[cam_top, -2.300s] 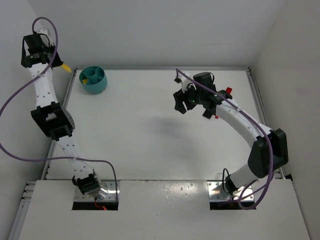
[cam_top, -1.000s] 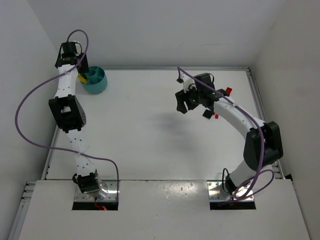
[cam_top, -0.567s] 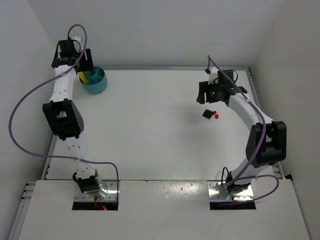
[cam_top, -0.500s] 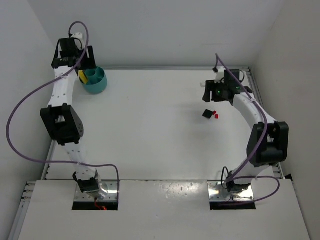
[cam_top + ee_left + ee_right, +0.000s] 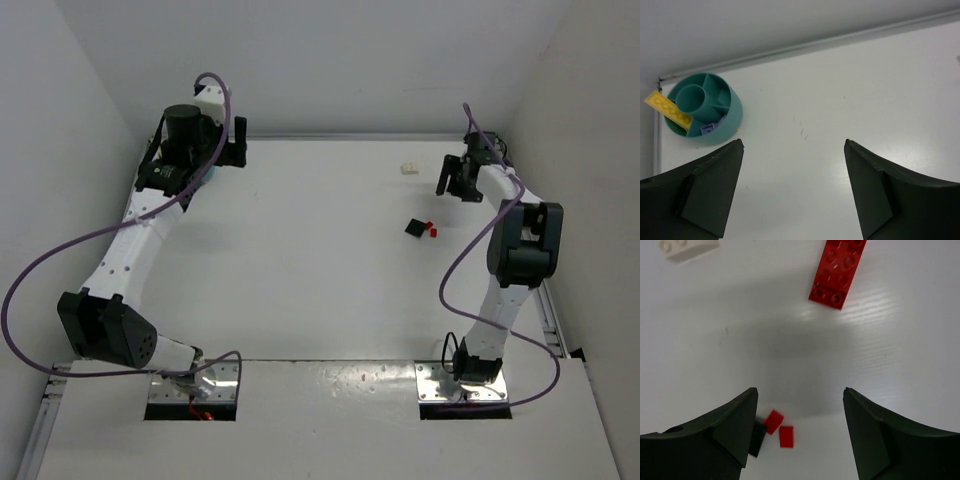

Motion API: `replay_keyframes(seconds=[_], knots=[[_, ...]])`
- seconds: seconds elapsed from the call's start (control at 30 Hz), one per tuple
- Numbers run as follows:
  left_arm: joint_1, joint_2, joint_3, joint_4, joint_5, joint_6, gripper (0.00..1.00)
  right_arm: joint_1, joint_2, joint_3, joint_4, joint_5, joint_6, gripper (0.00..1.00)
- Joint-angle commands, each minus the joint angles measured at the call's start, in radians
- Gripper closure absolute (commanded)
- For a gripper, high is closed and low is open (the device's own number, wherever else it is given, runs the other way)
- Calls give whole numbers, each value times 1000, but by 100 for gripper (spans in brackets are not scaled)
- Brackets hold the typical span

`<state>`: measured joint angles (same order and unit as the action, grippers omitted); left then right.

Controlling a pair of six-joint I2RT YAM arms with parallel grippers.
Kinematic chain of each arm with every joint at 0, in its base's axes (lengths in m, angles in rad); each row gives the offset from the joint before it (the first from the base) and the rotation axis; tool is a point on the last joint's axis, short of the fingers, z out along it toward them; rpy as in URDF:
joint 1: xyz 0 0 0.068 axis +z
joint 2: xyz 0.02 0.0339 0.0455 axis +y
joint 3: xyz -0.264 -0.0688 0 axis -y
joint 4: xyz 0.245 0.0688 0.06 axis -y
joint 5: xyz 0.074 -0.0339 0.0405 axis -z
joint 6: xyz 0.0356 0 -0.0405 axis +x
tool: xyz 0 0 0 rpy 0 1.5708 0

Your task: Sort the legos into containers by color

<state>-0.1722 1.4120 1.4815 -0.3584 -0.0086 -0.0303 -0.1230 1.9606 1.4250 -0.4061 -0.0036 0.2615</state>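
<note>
The left gripper (image 5: pixel 792 147) hangs high over the table (image 5: pixel 300 270), well short of the bowl (image 5: pixel 734 116). Its fingers are spread wide and there's nothing between them. From the left wrist camera the teal bowl sits right in the back corner by the table's edge rail.

A long yellow brick (image 5: pixel 665 107) leans over the bowl's rim on the side away from the gripper, with one end poking out past the edge. A small purple brick (image 5: pixel 707 128) sits in one of the bowl's outer compartments, the one facing the gripper. The middle ring of the bowl looks bare.

The rest of the bricks are well away from the bowl, across the table on the opposite side. The right gripper (image 5: pixel 799 395) is over there too, fingers parted and holding nothing.

In its wrist view, a long red brick (image 5: pixel 837 272) lies flat ahead of the fingers, with a cream brick (image 5: pixel 687 247) off at the frame's edge. Two tiny red bricks (image 5: pixel 773 421) sit close together just beside a black brick (image 5: pixel 757 438), which is half hidden behind one finger. None of them are touching the fingers, and none are anywhere near the bowl.
</note>
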Motion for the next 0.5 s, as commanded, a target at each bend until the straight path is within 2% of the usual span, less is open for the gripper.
replay_keyframes(seconds=[0.0, 0.47], knots=[[-27, -13, -29, 15, -44, -29, 12, -6, 65, 121, 1, 122, 94, 30], [-67, 5, -38, 24, -65, -71, 11, -15, 305, 290, 55, 178, 142, 30]])
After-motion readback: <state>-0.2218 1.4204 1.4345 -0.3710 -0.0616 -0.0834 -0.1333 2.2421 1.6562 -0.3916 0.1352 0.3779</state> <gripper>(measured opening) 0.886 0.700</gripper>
